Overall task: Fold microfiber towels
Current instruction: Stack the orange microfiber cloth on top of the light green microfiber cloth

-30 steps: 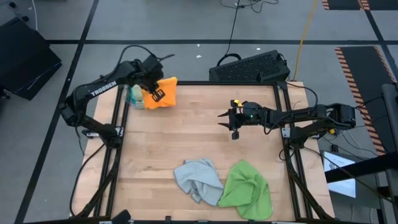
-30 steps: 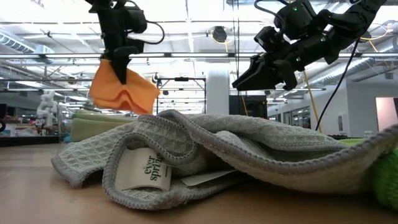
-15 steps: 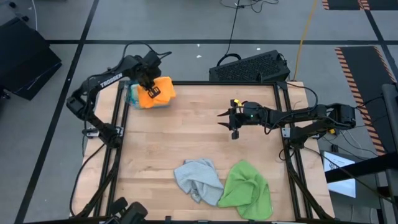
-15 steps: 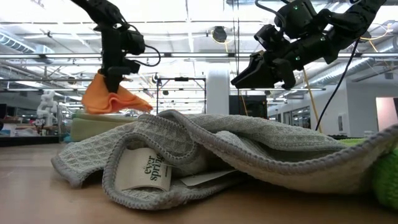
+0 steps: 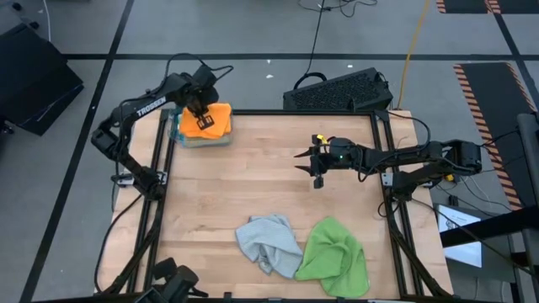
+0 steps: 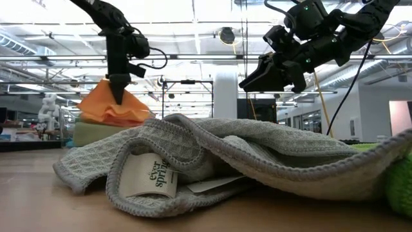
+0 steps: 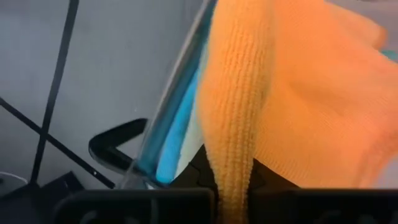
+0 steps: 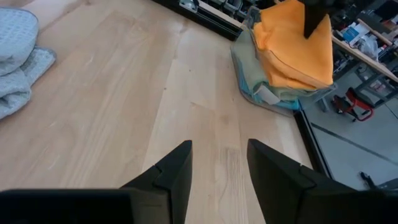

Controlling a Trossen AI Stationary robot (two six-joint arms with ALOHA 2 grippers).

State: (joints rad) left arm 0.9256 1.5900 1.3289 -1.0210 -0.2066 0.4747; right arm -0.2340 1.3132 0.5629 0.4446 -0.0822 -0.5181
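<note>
An orange towel [image 5: 212,118] lies on top of a stack of folded towels [image 5: 202,140] at the table's far left corner. Blue and pale green layers [image 8: 264,87] show beneath it. My left gripper [image 6: 119,96] stands over it, pointing down, shut on the orange towel. My right gripper [image 8: 217,162] hovers open over the table's middle right, with nothing between its fingers. A crumpled light grey towel [image 5: 268,242] and a bright green towel [image 5: 335,257] lie side by side near the front edge. My left gripper pinches a raised fold of the orange towel [image 7: 233,177] between its two fingers, coming from above and pointing down. The cloth peaks up under the fingertips [image 6: 120,93]. The remainder of the towel spreads out on the stack.
A black case [image 5: 337,91] sits just beyond the far edge. Dark frame rails [image 5: 160,168] run along the table's left and right sides. Bare wood [image 5: 253,177] lies between the stack and the two loose towels.
My left gripper has carried the orange towel toward the table's far left corner and downward, rolling its wrist. The towel hung clear of the stack below the fingers a second ago. Now it lies spread on the stack.
</note>
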